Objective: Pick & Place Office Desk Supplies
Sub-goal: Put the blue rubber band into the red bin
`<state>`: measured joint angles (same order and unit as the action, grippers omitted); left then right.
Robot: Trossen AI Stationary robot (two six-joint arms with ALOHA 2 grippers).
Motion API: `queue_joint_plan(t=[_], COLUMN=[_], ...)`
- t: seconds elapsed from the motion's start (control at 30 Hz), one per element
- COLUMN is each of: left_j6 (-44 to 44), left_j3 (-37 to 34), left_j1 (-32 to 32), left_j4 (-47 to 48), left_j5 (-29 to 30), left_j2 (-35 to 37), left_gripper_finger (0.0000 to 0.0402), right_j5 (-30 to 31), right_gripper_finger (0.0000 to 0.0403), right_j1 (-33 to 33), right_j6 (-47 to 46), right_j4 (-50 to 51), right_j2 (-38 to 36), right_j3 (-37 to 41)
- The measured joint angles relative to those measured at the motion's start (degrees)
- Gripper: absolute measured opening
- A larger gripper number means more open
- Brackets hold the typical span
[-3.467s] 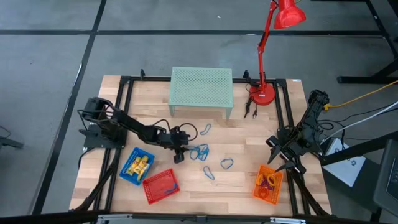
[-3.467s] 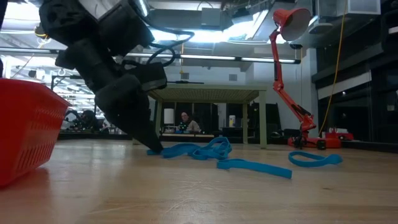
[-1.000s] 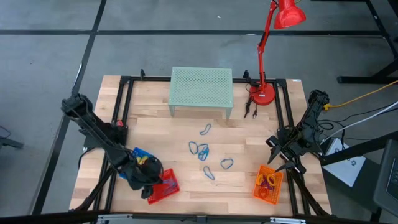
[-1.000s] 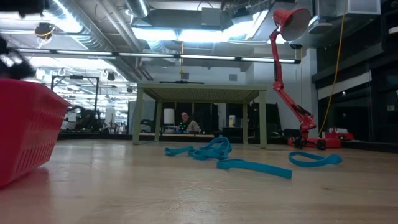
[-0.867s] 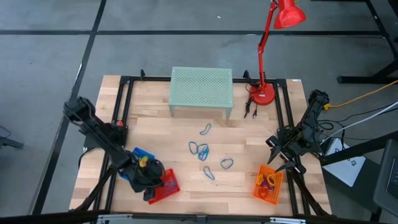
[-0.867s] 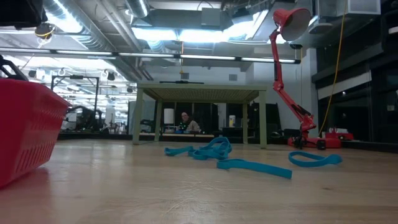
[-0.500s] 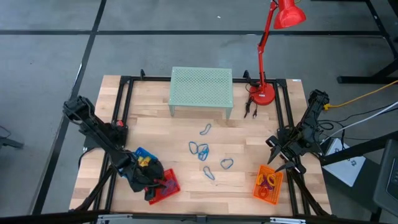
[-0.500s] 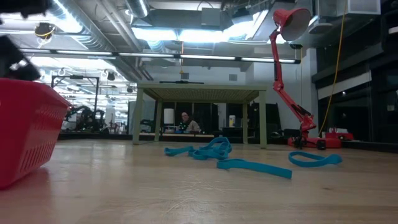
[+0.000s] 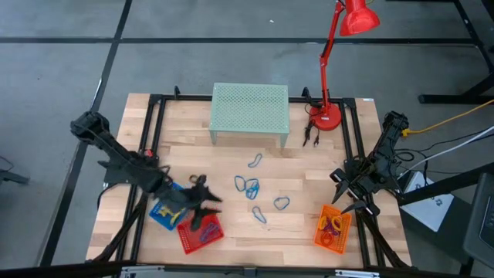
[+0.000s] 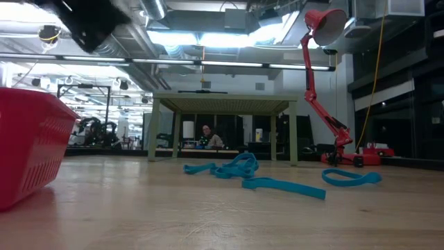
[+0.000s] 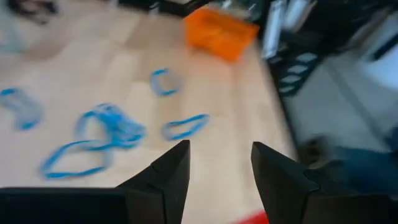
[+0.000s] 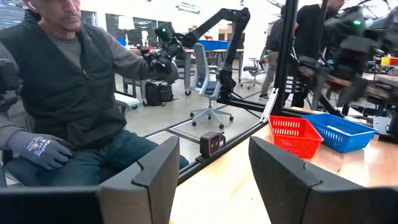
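Several blue clip loops lie flat on the wooden table [image 9: 309, 170] around its middle: a cluster [image 9: 247, 187] [image 11: 106, 130] and single ones [image 9: 281, 203] [image 9: 255, 161] [image 11: 185, 126]. Blue loops lie in the red basket [image 9: 199, 232]. Yellow pieces sit in the blue basket [image 9: 164, 210], coloured rings in the orange basket [image 9: 333, 228]. My left gripper [image 9: 208, 202] [image 11: 217, 168] hangs open in the air, between the red basket and the loop cluster, pointing at the loops. My right gripper [image 12: 214, 162] waits open at the table's right edge.
A pale green mesh stand [image 9: 250, 112] stands at the far middle, with a red desk lamp [image 9: 328, 116] to its right. The table is framed by a black rail [image 9: 154, 116]. A person [image 12: 68, 81] sits beyond the table's edge.
My left gripper has risen from over the red basket and swung toward the table's middle, turning to face the blue loops. Blue loops now show in the red basket where the gripper was. The loops on the table have not moved.
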<state>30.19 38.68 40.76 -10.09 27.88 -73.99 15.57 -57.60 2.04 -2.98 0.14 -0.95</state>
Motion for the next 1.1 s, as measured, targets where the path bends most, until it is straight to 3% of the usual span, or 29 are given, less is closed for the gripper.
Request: queue_joint_plan(t=[0.27, 0.43, 0.77, 1.1], left_j6=[-10.75, -14.57, -16.84, -27.79], left_j3=[0.00, -0.01, 0.43, 9.07], left_j1=[-16.66, -22.70, -27.09, -26.93], left_j4=[1.44, 0.90, 0.98, 1.79], left_j5=[-12.58, -17.64, -18.96, -20.30], left_j2=[-5.30, -9.96, -19.64, -25.35], left_gripper_finger=[0.0166, 0.0165, 0.0165, 0.0165], right_j5=[0.00, 0.00, 0.00, 0.00], right_gripper_finger=[0.0195, 0.0195, 0.0194, 0.0194], right_j1=[0.02, 0.02, 0.01, 0.02], right_j6=[0.00, -0.02, -0.01, 0.00], right_j4=[0.01, 0.01, 0.02, 0.01], right_j2=[0.00, 0.00, 0.00, 0.00], right_j3=[0.00, 0.00, 0.00, 0.00])
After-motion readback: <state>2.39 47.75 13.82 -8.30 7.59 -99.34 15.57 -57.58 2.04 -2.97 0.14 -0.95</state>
